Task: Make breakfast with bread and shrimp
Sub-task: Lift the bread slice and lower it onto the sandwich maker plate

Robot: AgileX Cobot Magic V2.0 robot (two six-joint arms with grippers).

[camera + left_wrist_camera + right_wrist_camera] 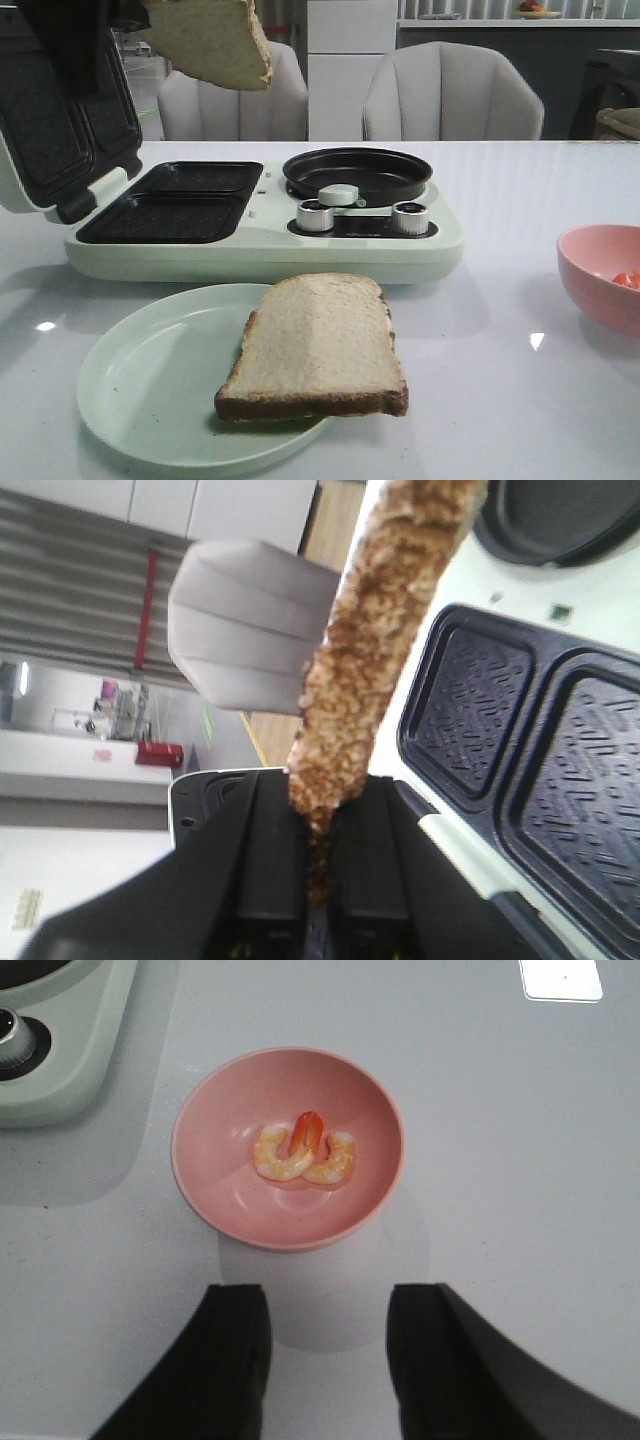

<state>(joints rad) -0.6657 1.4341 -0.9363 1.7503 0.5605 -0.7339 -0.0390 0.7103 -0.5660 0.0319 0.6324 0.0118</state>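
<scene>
Left end effector holds one bread slice high over the open sandwich maker; second slice lies on the green plate, overhanging its rim. Left wrist: fingers pinch only the crust edge, so it could slip or tear. Right wrist: right end effector spread wide, empty, near pink bowl holding shrimp.

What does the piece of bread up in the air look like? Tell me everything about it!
The lifted bread slice is pale and whitish with a brown crust and a crumbly, rough edge in the left wrist view. The left end effector pinches it by one edge, fingers shut on it. It hangs tilted in the air above the open sandwich maker, touching nothing else. Its top is cut off in the front view.
</scene>
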